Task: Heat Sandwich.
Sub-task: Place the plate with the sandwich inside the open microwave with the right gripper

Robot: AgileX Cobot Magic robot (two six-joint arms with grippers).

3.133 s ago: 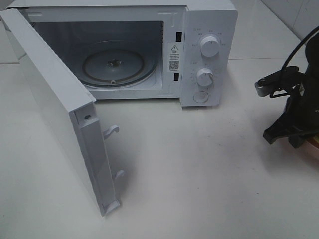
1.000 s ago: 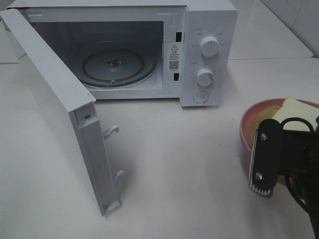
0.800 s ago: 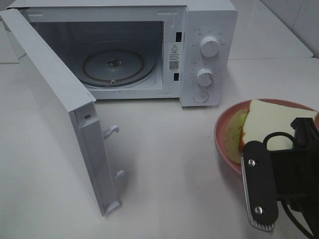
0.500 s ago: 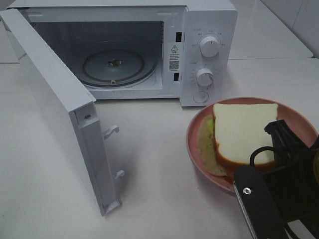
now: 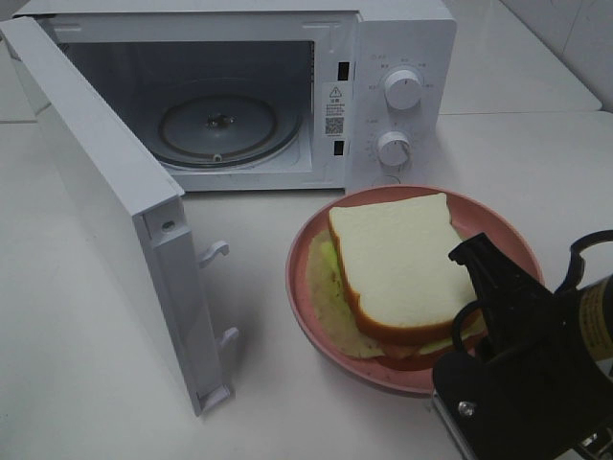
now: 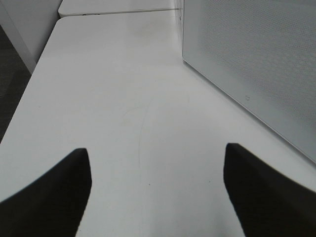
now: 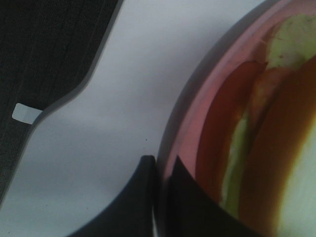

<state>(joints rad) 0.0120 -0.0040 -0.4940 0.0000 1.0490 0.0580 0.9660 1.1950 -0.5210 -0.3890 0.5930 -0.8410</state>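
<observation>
The square sandwich (image 5: 397,264) is soft white bread with a tan crust, and green, yellow and red filling shows at its edge. It lies on a round, smooth pink plate (image 5: 295,287) just in front of the open microwave (image 5: 402,38). The right gripper (image 7: 160,170) is pinched together on the plate's rim. Inside the glossy white microwave sits a round glass turntable (image 5: 225,125). The left gripper (image 6: 158,163) stands spread apart over the matte white bench (image 6: 123,89), holding nothing.

Kitchen-like place, open microwave (image 5: 326,105), white counter (image 5: 287,417)
</observation>
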